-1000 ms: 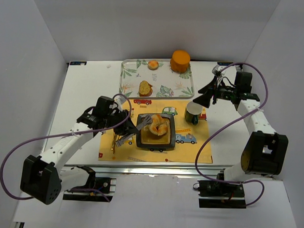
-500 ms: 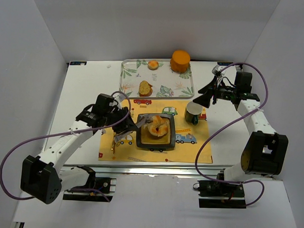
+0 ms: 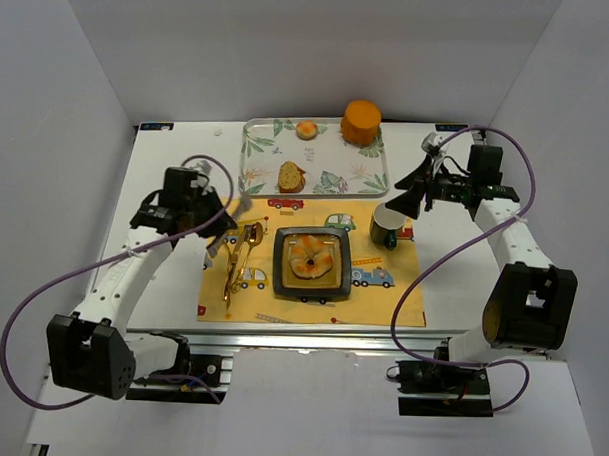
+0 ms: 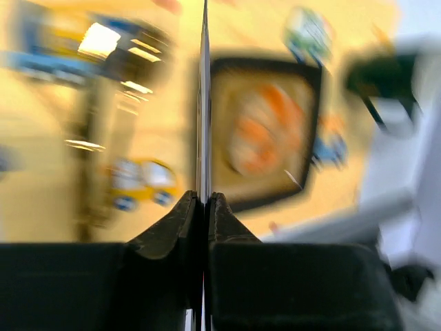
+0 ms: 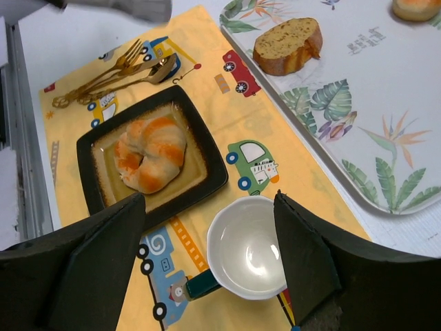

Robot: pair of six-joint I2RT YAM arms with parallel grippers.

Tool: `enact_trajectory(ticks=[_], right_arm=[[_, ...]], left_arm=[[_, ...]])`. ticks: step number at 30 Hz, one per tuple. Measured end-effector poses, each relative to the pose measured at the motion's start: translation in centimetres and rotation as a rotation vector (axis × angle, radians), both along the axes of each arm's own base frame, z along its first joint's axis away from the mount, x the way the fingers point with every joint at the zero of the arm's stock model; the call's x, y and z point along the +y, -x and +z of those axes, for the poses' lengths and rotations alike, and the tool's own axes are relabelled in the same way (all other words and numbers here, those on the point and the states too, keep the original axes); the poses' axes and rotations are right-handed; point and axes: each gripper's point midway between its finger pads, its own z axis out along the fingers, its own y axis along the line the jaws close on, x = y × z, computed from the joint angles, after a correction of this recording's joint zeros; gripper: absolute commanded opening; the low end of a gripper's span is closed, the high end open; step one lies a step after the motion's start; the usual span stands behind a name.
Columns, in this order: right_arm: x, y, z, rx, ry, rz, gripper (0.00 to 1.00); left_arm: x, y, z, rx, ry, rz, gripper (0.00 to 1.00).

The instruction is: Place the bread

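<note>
The bread [image 3: 313, 256], a golden-tan ring with orange patches, lies flat in the dark square plate [image 3: 281, 269] on the yellow placemat. It also shows in the right wrist view, bread [image 5: 150, 153] in the plate [image 5: 207, 181]. In the left wrist view the bread [image 4: 258, 134] is only a blur. My left gripper [image 3: 235, 206] hovers left of the plate, apart from the bread, and is shut on a thin grey tool held between its fingers [image 4: 205, 196]. My right gripper [image 3: 401, 198] hangs open above the mug, its fingers [image 5: 210, 200] wide apart.
A green mug [image 3: 387, 227] with a white inside [image 5: 248, 248] stands right of the plate. Gold cutlery [image 3: 238, 256] lies on the mat to the plate's left. Behind, a leaf-patterned tray [image 3: 257, 166] holds brown toast [image 3: 290, 175], a small bun [image 3: 307, 130] and an orange cup [image 3: 361, 121].
My left gripper has drawn back from over the plate to the upper left and shut. The bread stays lying in the plate. The right arm has not moved.
</note>
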Motion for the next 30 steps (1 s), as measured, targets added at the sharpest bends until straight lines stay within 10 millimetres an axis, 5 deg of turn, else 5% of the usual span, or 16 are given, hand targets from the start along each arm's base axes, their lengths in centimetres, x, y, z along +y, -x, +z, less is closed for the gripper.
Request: enact_trajectory(ticks=[6,9,13,17,19,24,25,30], right_arm=[[1.3,1.0,-0.5,-0.023,0.027,0.061,0.79],[2.0,1.5,-0.7,-0.034,0.038,0.091,0.79],[2.6,1.5,-0.3,-0.066,0.062,0.111,0.81],[3.2,0.9,-0.6,-0.090,0.140,0.074,0.89],[3.7,0.7,-1.0,-0.077,0.187,0.038,0.89],[4.2,-0.4,-2.0,-0.004,0.287,-0.120,0.90],[4.0,-0.9,-2.0,0.015,0.305,-0.168,0.89],[2.8,-3.0,-1.0,0.046,0.330,-0.341,0.89]], left_arm=[[12.8,-5.0,-3.0,-0.104,-0.200,0.304,0.13],[16.7,-6.2,-6.7,-0.107,-0.294,0.329,0.17],[18.4,-6.8,-12.1,-0.060,-0.373,0.252,0.30],[19.4,-6.9,-15.4,-0.021,-0.408,0.206,0.41],[20.1,-7.1,-15.6,-0.040,-0.414,0.217,0.63],[21.7,-6.8,-15.2,-0.062,-0.426,0.266,0.82],[21.9,-6.5,-15.2,-0.058,-0.428,0.272,0.96],[22.3,-5.7,-14.0,-0.062,-0.438,0.295,0.98]])
